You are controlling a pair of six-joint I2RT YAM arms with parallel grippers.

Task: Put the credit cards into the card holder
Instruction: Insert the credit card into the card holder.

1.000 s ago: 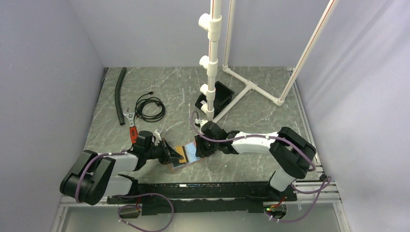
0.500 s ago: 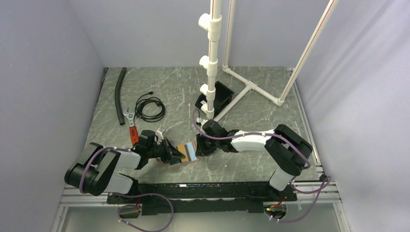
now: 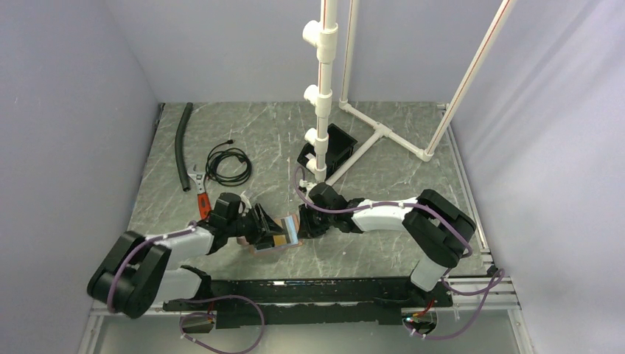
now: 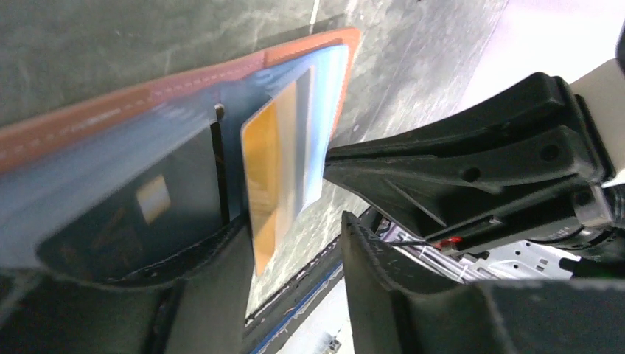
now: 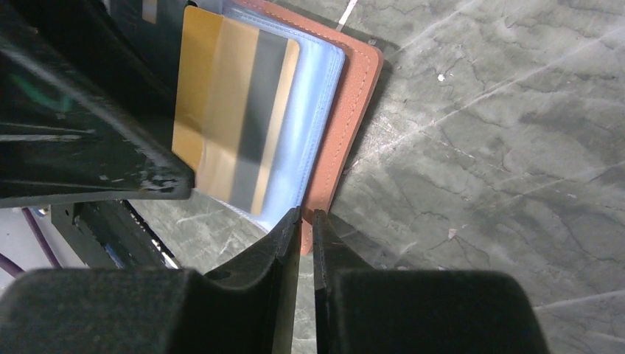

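Pinching card holder [image 5: 360, 96] edge, right gripper [image 5: 304, 215]

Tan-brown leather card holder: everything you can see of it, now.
The tan-brown leather card holder is open between the two grippers, near the front of the grey marbled table. It has a stitched leather rim and glossy clear inner sleeves. A gold card with a dark stripe lies at one sleeve, how far in is unclear; a dark card sits in the next. The right gripper pinches its leather edge; the left gripper is open around the gold card's end.
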